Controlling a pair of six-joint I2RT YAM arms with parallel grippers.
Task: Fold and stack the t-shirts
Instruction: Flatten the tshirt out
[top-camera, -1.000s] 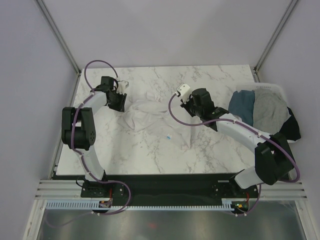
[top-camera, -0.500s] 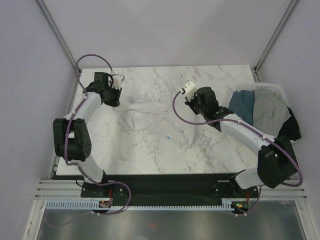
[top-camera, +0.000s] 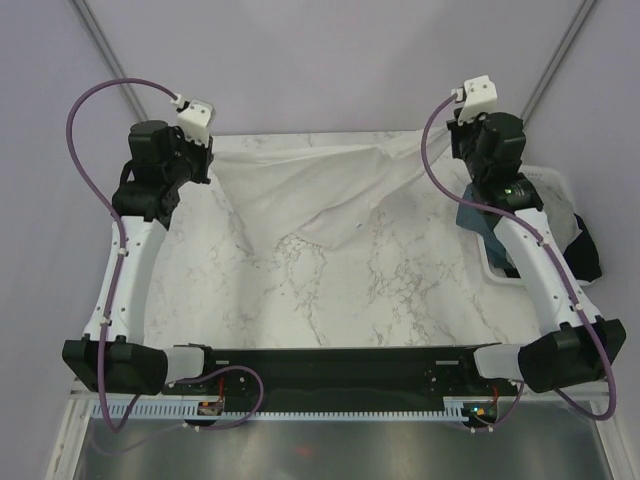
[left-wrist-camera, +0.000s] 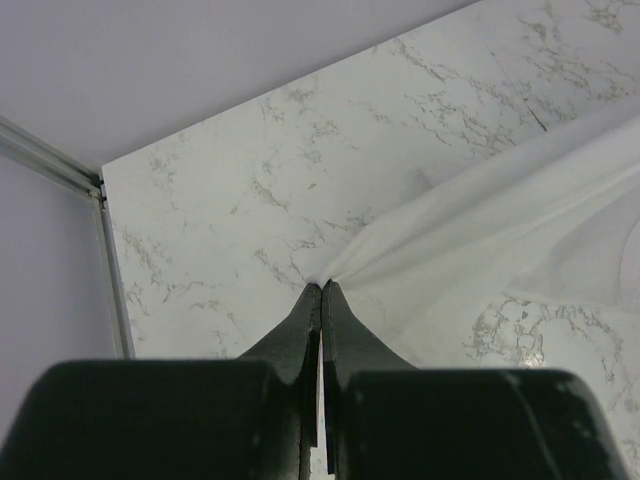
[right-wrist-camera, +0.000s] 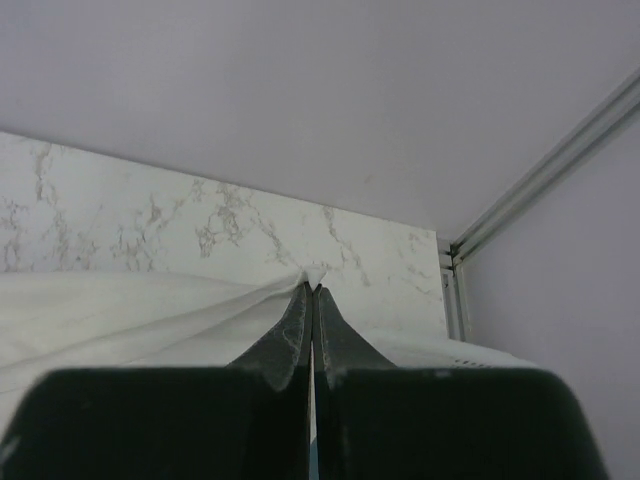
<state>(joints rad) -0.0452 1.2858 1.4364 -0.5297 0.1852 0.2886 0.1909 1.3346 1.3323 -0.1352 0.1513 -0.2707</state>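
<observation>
Plain white thin-cloth t-shirt (top-camera: 310, 190) is held spread in the air over the far half of the grey-veined white marble bench (top-camera: 400, 300). The left gripper (left-wrist-camera: 321, 292) is clamped on one end, its jaws pressed together with a pinch of white cloth fanning out from the tips. The right gripper (right-wrist-camera: 312, 290) is likewise closed on the opposite end, with cloth bunched at its tips. The shirt's long axis runs left to right between the two grippers, roughly parallel to the far edge of the bench. The held top edge is fairly taut with a slight sag. The loose body falls from that edge toward the near side, and the lowest fold appears to reach the bench near the middle; contact not certain. Each arm holds its own end and neither is nearer to the shirt. Judgement: the lay-down will depend on keeping this held edge level and square to the bench while the hanging part trails toward the arm bases. The teal-blue shirt (top-camera: 472, 216) and the black shirt (top-camera: 590, 255) remain at the rigid white plastic bin (top-camera: 556, 176) on the right, well apart from the left gripper.
</observation>
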